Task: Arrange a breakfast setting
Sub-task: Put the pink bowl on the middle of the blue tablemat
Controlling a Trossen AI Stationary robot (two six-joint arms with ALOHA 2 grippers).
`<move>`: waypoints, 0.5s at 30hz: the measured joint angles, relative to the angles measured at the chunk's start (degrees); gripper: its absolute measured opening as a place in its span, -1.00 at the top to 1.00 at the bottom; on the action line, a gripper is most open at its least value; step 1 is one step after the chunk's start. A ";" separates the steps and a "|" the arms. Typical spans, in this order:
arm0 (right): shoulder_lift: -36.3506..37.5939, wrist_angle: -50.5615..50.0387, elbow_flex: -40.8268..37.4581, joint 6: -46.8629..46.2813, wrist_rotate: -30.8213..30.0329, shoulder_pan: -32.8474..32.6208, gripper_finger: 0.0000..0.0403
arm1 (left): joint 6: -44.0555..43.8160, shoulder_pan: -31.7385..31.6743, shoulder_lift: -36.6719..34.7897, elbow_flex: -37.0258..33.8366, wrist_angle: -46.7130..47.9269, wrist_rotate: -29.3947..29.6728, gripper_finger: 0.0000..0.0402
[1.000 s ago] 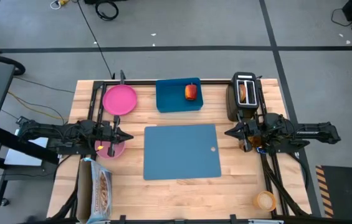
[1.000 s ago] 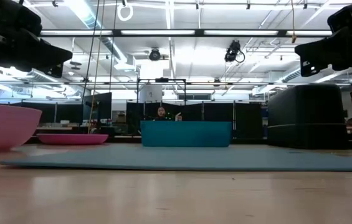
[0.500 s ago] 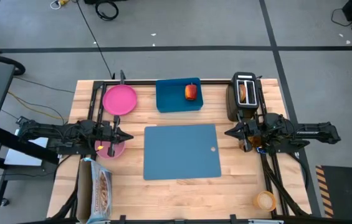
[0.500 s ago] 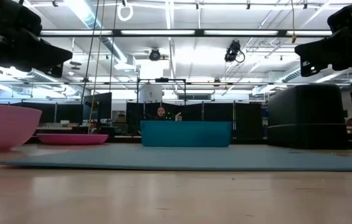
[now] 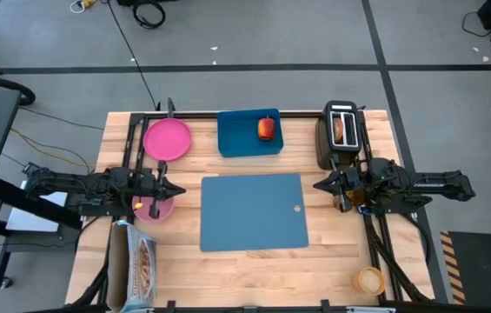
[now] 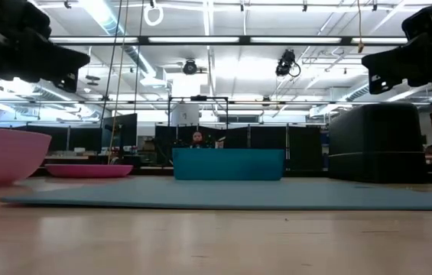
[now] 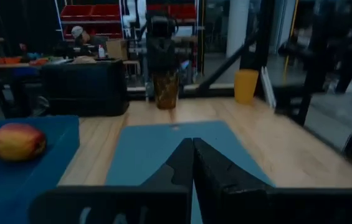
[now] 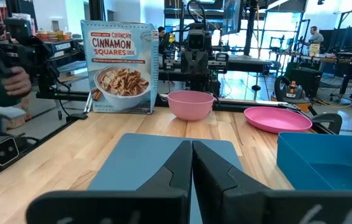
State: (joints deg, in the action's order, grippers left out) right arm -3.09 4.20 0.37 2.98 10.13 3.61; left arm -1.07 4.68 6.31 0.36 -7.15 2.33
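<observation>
The slate-blue mat (image 5: 254,211) lies at the table's middle. The pink plate (image 5: 168,139) lies at the far left. The pink bowl (image 5: 154,207) stands left of the mat, partly under my left gripper (image 5: 175,189), which is shut and hovers above the table. The red apple (image 5: 267,129) lies in the blue tray (image 5: 249,133). The toast (image 5: 340,129) sits down in the black toaster (image 5: 341,137). The orange cup (image 5: 369,280) stands at the near right corner. My right gripper (image 5: 321,184) is shut, hovering at the mat's right edge. I cannot make out the spoon.
A cereal box (image 5: 141,265) lies at the near left and shows upright in the right wrist view (image 8: 119,65). A brown glittery container (image 5: 358,196) stands under my right arm. The bare mat lies between the grippers. People show in the room beyond (image 6: 197,137).
My left gripper has gone up a little above the pink bowl, still shut. Nothing on the table has moved.
</observation>
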 joint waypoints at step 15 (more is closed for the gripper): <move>0.00 0.03 0.00 0.00 0.00 0.01 0.90 | -11.34 1.92 13.71 12.57 1.38 0.34 0.98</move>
State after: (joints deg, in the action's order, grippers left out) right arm -3.10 4.23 0.37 2.98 10.13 3.62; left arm -12.41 6.60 20.02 12.93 -5.77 2.67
